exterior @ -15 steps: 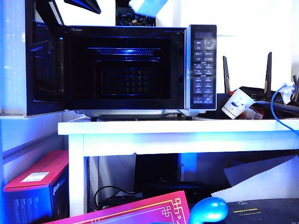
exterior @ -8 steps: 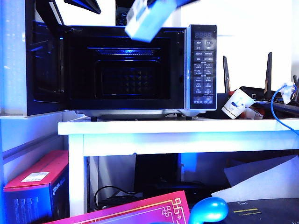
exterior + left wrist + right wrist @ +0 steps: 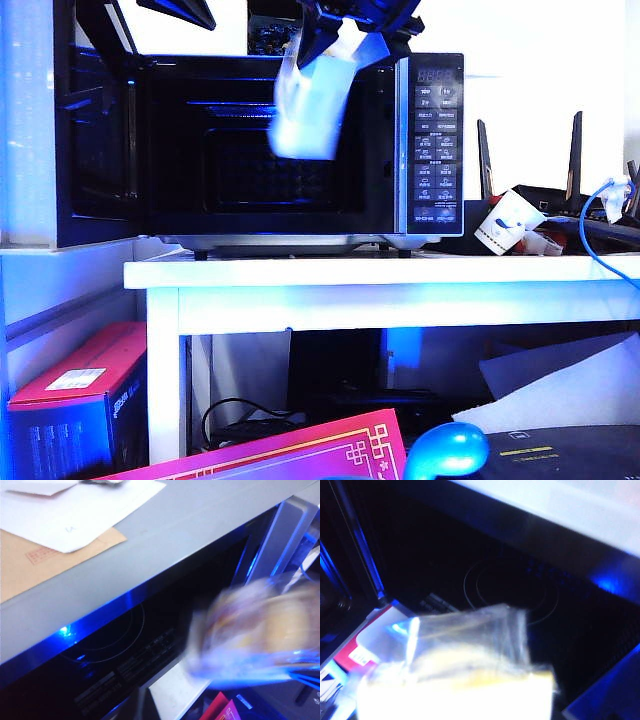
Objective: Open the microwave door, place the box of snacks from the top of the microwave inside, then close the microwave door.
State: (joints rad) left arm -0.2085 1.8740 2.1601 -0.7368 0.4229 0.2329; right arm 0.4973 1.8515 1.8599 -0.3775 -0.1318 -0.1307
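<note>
The microwave (image 3: 430, 140) stands on the white table with the microwave door (image 3: 95, 150) swung wide open to the left and the dark cavity (image 3: 250, 170) exposed. My right gripper (image 3: 350, 38) comes down from the top edge, shut on the box of snacks (image 3: 308, 105). The pale box hangs tilted and blurred in front of the cavity's upper right. It fills the right wrist view as a bright blur (image 3: 460, 680) before the cavity and shows blurred in the left wrist view (image 3: 260, 625). A dark part of my left gripper (image 3: 178, 10) sits above the door; its fingers do not show.
The white table (image 3: 400, 270) carries a paper cup (image 3: 505, 222), a black router with antennas (image 3: 575, 150) and a blue cable (image 3: 592, 235) to the right of the microwave. Red boxes (image 3: 80, 400) lie below. Papers (image 3: 75, 510) rest on the microwave's top.
My right gripper has carried the box of snacks down from above the microwave's top to in front of the open cavity. The left arm and the door have stayed still.
</note>
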